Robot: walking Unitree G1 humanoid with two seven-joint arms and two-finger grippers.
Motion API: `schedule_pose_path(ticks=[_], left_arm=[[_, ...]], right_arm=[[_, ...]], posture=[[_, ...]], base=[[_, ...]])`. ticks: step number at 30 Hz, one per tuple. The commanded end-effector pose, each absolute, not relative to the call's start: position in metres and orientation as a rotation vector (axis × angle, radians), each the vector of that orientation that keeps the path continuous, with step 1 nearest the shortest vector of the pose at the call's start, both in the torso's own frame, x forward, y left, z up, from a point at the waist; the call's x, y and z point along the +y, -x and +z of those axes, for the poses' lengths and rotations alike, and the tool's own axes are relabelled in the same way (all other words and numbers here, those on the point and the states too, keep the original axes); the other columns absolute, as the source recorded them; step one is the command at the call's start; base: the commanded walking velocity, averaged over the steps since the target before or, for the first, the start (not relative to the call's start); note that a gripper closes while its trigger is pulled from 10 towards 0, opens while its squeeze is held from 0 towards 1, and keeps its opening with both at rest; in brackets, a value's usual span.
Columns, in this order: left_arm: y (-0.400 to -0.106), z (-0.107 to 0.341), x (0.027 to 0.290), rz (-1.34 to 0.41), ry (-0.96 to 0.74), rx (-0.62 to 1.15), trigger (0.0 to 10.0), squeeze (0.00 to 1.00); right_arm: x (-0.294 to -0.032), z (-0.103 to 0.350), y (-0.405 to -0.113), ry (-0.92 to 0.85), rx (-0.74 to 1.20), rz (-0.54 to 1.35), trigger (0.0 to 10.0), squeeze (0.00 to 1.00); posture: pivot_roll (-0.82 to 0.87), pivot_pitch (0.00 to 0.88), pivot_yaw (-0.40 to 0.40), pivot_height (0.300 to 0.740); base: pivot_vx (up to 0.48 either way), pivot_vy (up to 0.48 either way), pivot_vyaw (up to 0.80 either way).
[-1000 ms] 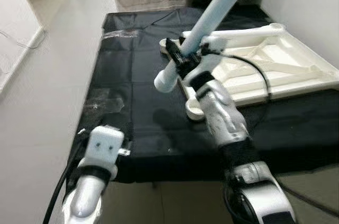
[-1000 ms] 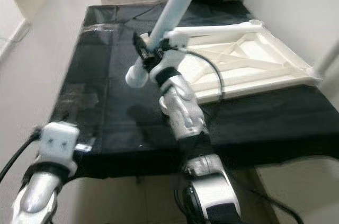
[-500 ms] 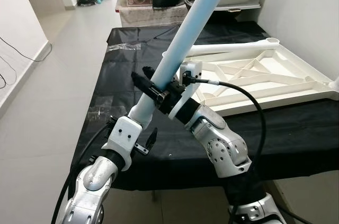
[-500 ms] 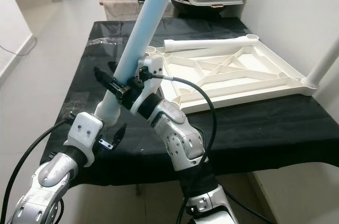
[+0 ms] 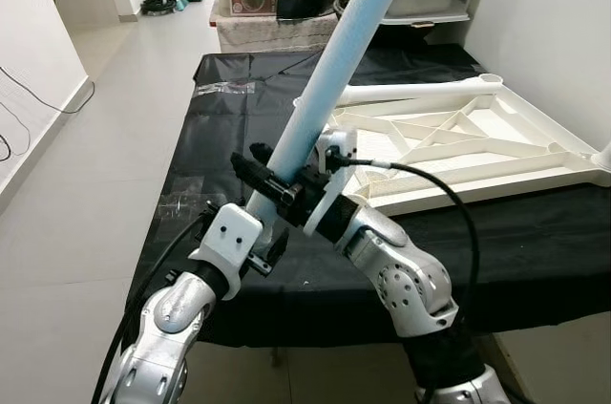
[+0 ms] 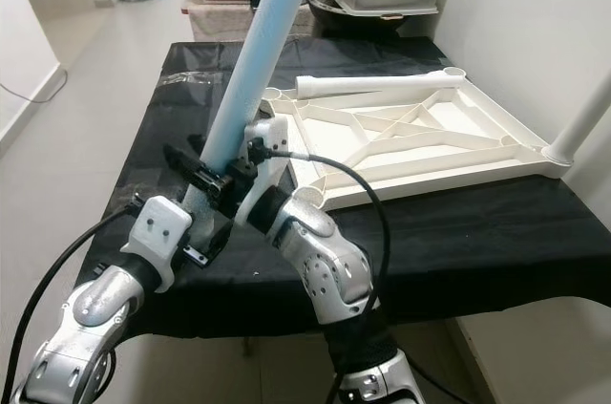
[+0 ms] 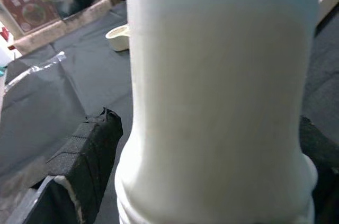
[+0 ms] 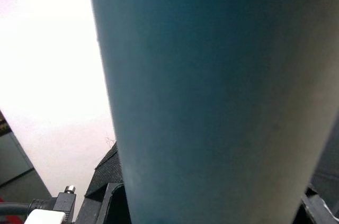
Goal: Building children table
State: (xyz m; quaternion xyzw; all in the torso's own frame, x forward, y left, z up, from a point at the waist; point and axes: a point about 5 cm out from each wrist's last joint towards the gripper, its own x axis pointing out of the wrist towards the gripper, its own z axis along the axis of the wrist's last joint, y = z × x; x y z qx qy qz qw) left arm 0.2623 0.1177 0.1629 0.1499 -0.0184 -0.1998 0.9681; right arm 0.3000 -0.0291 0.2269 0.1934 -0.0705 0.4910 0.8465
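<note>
1. I've got the pale blue table leg (image 5: 329, 70) clamped in my right gripper (image 5: 277, 187), fingers closed around the tube just above its lower end, and the leg slants up and away over the black-covered table (image 5: 220, 137).

2. My left gripper (image 5: 263, 253) is right at the leg's bottom end. In the left wrist view its black fingers (image 7: 87, 144) stand either side of the tube, wide enough to straddle it, but I can't tell whether they're pressing on it.

3. The white tabletop (image 6: 401, 137) lies upside down on the cloth, ribs showing, well apart from my grippers. One white leg (image 6: 368, 84) lies along its far edge and another stands at the right corner (image 6: 587, 117).

4. Handling, as I judge it: a hollow plastic tube, light and stiff, but smooth and round, so it could twist or slide in a two-finger pinch. It's long too, so the high end will lever against me.

5. Best hold is low, near the stepped collar at the base (image 7: 212, 192), with two grips spread along the tube to steady it toward a corner socket (image 6: 271, 95).
</note>
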Motion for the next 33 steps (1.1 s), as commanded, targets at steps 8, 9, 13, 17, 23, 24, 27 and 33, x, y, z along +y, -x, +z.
schedule_pose_path(ticks=[8, 9, 13, 17, 23, 24, 27, 33], left_arm=[[-0.258, 0.155, 0.109, -0.461, -0.294, -0.038, 0.0, 0.0], [-0.258, 0.155, 0.109, -0.461, -0.294, -0.038, 0.0, 0.0], [-0.258, 0.153, 0.111, -0.454, -0.303, -0.038, 0.0, 0.0], [-0.255, 0.153, 0.113, -0.442, -0.237, -0.022, 10.0, 0.0], [-0.244, 0.147, 0.12, -0.465, -0.19, 0.009, 10.0, 0.0], [-0.244, 0.147, 0.12, -0.465, -0.19, 0.009, 10.0, 0.0], [-0.239, 0.143, 0.125, -0.475, -0.19, 0.029, 10.0, 0.0], [-0.228, 0.14, 0.131, -0.529, -0.169, 0.066, 10.0, 0.0]], right_arm=[[-0.02, 0.228, -0.292, -0.404, -0.142, 1.089, 10.0, 0.0], [-0.02, 0.228, -0.292, -0.404, -0.142, 1.089, 10.0, 0.0], [-0.022, 0.227, -0.294, -0.398, -0.144, 1.078, 10.0, 0.0], [-0.027, 0.225, -0.299, -0.392, -0.138, 1.073, 10.0, 0.0], [-0.034, 0.227, -0.306, -0.35, -0.15, 1.082, 10.0, 0.24], [-0.034, 0.227, -0.306, -0.35, -0.15, 1.082, 10.0, 0.24], [-0.036, 0.229, -0.308, -0.339, -0.154, 1.094, 10.0, 0.0], [-0.037, 0.231, -0.3, -0.327, -0.138, 1.233, 10.0, 0.0]], posture=[[0.11, 0.026, -0.006, 0.74], [0.11, 0.026, -0.006, 0.74], [0.11, 0.026, -0.006, 0.74], [0.11, 0.027, -0.007, 0.74], [0.1, 0.033, -0.009, 0.74], [0.1, 0.033, -0.009, 0.74], [0.1, 0.033, -0.009, 0.74], [0.11, 0.038, -0.01, 0.74]], base=[[0.0, 0.0, 0.0], [0.0, 0.0, 0.0], [0.0, 0.0, 0.0], [0.0, 0.0, 0.0], [0.0, 0.0, 0.0], [0.0, 0.0, 0.0], [0.0, 0.0, 0.0], [0.0, 0.0, 0.0]])
